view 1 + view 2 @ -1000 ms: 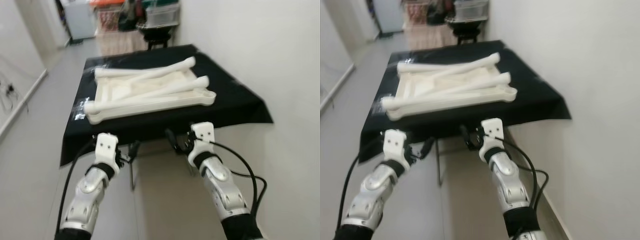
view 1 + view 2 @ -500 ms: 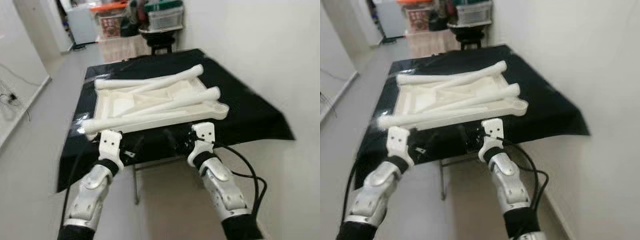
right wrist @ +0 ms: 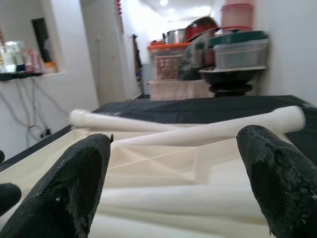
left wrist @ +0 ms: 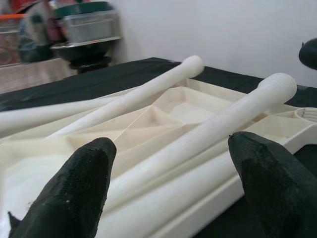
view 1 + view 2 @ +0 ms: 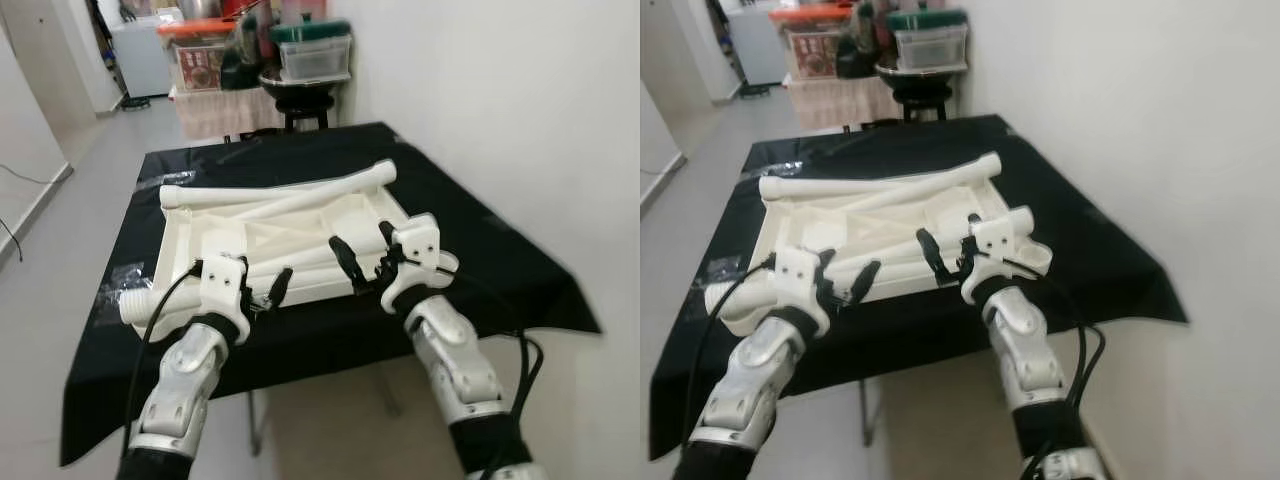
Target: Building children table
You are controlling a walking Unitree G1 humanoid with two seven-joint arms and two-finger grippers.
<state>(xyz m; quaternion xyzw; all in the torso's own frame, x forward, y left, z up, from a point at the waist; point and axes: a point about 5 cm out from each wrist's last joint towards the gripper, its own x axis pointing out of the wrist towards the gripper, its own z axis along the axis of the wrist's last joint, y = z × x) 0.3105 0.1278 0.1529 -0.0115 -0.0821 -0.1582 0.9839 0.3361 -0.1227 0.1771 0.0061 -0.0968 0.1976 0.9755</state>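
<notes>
From the head views, the white tabletop panel (image 5: 285, 240) lies upside down on the black-draped worktop (image 5: 500, 260) with loose legs (image 5: 300, 200) across it, and the left gripper (image 5: 278, 290) and right gripper (image 5: 362, 265), jaws released, hover over its near edge; I judge each should settle squarely on one leg. The left wrist view shows a leg (image 4: 208, 131) between spread fingers (image 4: 74, 193). The right wrist view shows stacked storage boxes (image 3: 237, 44) beyond, well clear; crossed legs are the likelier obstruction.
</notes>
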